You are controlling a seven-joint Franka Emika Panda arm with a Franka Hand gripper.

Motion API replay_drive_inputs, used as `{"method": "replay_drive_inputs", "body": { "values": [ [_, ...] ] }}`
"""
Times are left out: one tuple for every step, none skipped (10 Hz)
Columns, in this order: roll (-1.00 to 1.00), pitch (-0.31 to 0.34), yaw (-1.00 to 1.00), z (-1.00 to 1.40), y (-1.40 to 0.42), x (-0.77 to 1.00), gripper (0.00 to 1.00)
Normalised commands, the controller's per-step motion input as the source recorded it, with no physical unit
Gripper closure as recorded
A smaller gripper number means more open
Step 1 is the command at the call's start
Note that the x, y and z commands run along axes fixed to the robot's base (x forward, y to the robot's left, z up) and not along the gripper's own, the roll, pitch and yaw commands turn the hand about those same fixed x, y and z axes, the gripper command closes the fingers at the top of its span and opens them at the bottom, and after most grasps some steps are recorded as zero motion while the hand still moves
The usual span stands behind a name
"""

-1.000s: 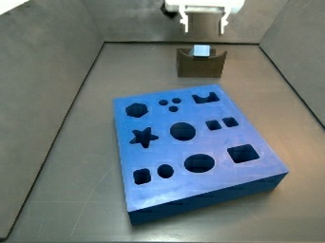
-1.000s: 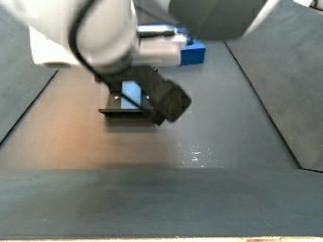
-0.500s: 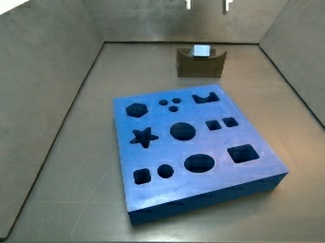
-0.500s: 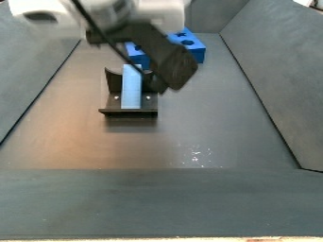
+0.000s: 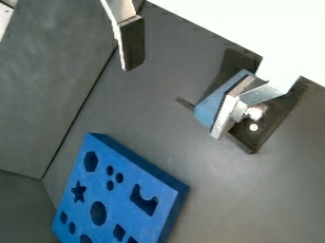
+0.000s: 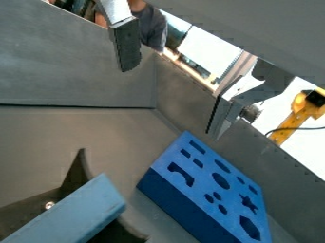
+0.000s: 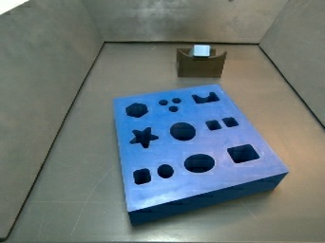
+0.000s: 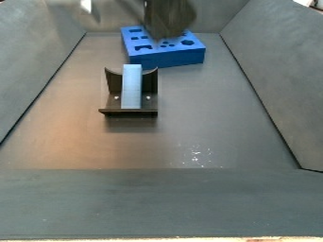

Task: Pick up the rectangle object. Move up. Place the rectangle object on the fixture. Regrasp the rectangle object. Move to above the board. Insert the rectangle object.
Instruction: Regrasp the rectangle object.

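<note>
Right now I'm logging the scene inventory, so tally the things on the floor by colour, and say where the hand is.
Pale blue: 1, the rectangle object, resting in the fixture.
Dark brown: 1, the fixture.
Royal blue: 1, the board.
Total: 3.
The hand is raised above them, holding nothing.

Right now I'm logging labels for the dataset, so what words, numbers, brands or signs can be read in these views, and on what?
None can be read on anything in view.
The board: shaped holes only.
The rectangle object and the fixture: plain.
The gripper, open above the floor: unmarked fingers.
</note>
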Motion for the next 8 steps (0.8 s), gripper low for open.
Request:
{"method": "replay_drive_inputs", "body": {
  "values": [
    [1.0,0.029,0.0,0.08,-0.6,-0.07,0.0],
    [1.0,0.028,0.0,0.04,-0.42,-0.05,0.0],
    [1.0,0.026,0.0,0.03,-0.23,-0.04,0.0],
    [1.0,0.021,0.01,0.02,-0.03,-0.05,0.0],
    [1.0,0.018,0.0,0.02,0.0,-0.05,0.0],
    [1.0,0.013,0.01,0.02,-0.03,-0.04,0.0],
    [1.0,0.01,0.01,0.02,-0.03,-0.04,0.0],
    [1.0,0.006,0.01,0.02,-0.03,-0.04,0.0]
  ]
}}
